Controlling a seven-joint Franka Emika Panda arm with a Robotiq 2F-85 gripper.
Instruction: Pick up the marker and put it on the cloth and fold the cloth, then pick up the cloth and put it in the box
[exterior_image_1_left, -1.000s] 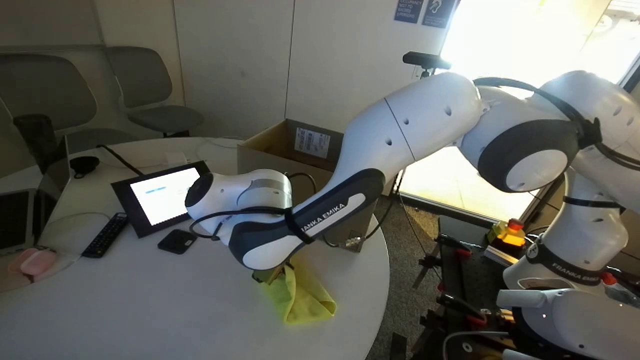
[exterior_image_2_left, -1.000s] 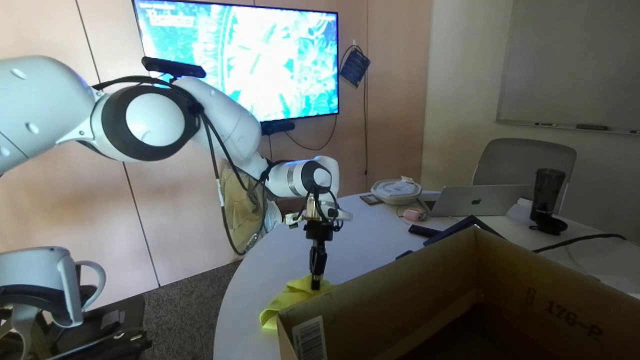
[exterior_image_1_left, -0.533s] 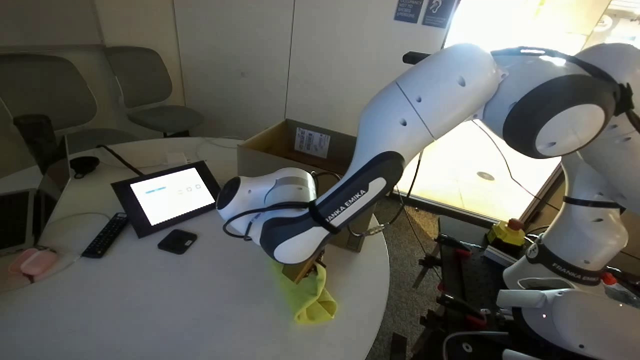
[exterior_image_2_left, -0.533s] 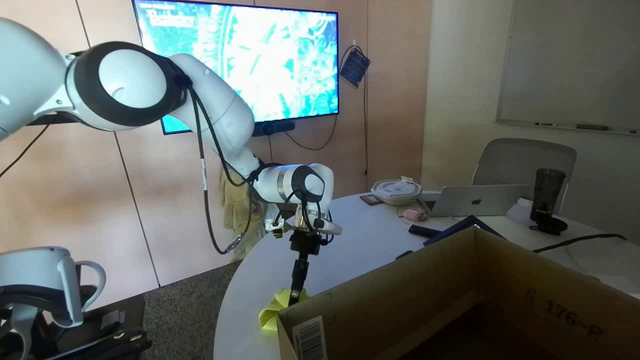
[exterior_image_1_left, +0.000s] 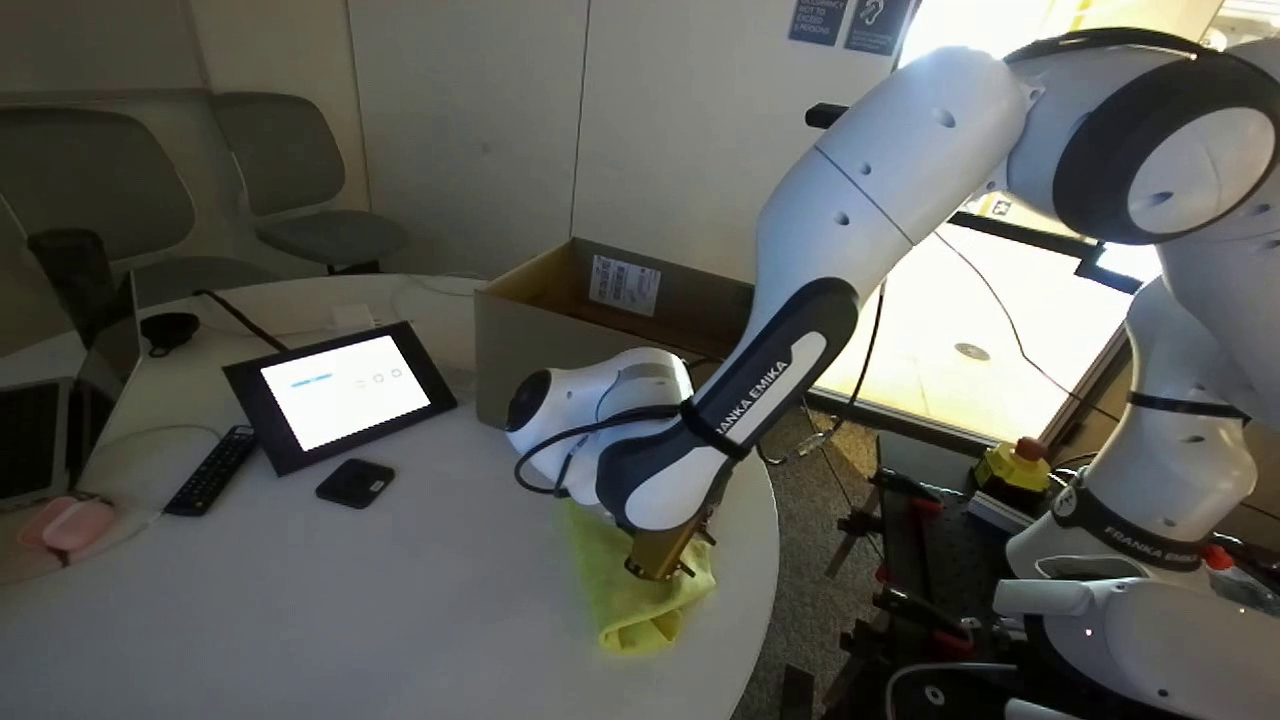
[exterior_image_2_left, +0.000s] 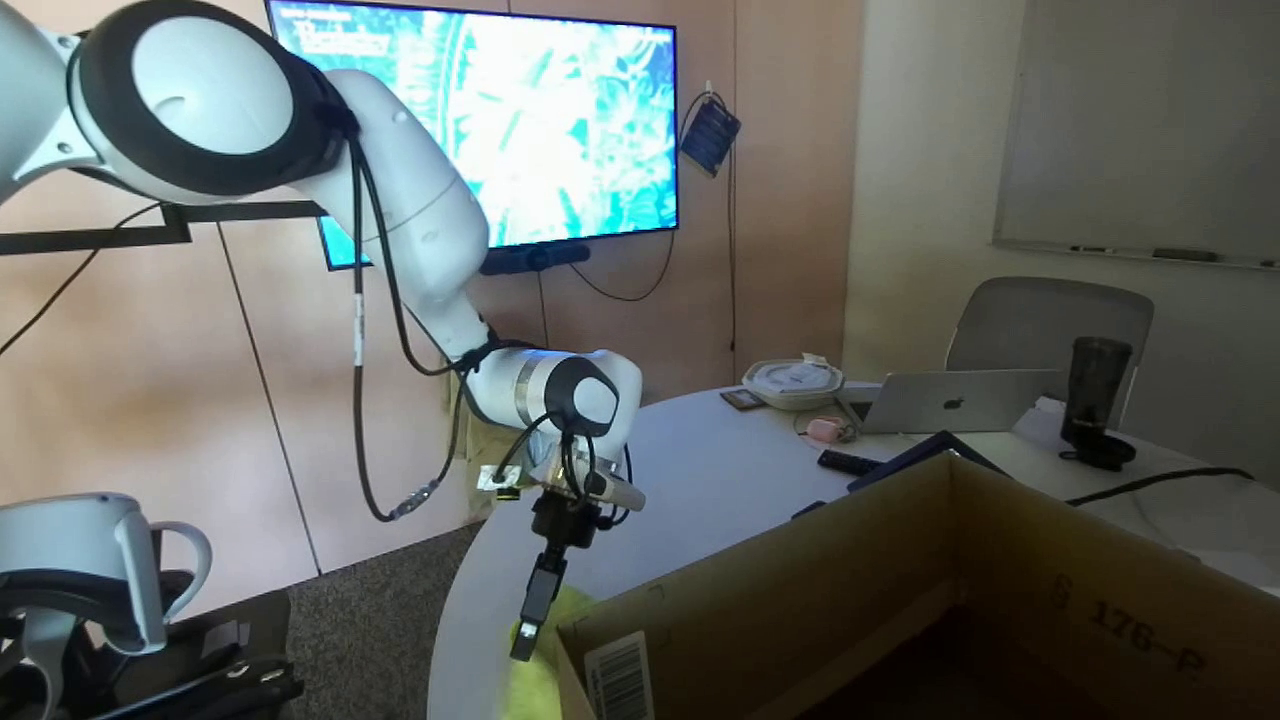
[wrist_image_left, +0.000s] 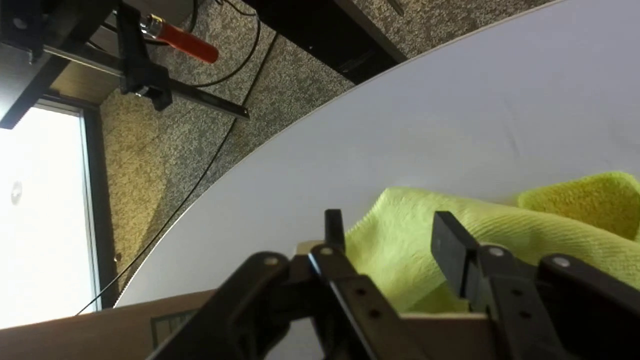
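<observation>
White surface (exterior_image_1_left: 400, 610), in exterior view: box (exterior_image_1_left: 530, 350) at cloth's twelve o'clock, cloth (exterior_image_1_left: 635, 608) rumpled; fingers (wrist_image_left: 450, 250) parted. Likely late folding; next: pinch, lift.

An arched arm (exterior_image_1_left: 880, 190), a parted claw (wrist_image_left: 391, 239)
In both exterior views the arm slopes down to the wrist (exterior_image_2_left: 583, 400), below which the claw hangs tilted; its two fingers (wrist_image_left: 452, 252) stand apart, a gap between them.

Glossy white arm (exterior_image_1_left: 800, 240) gleaming above the gripper (wrist_image_left: 388, 233), dark ring (exterior_image_1_left: 1095, 150) way up, FRANKA EMIKA lettering (exterior_image_1_left: 752, 400) closer in, black cable (exterior_image_2_left: 360, 430) looping alongside, brass-toned block (exterior_image_1_left: 660, 553) right over those black fingers (wrist_image_left: 452, 250), bright round screws (wrist_image_left: 561, 261) at the knuckles!
</observation>
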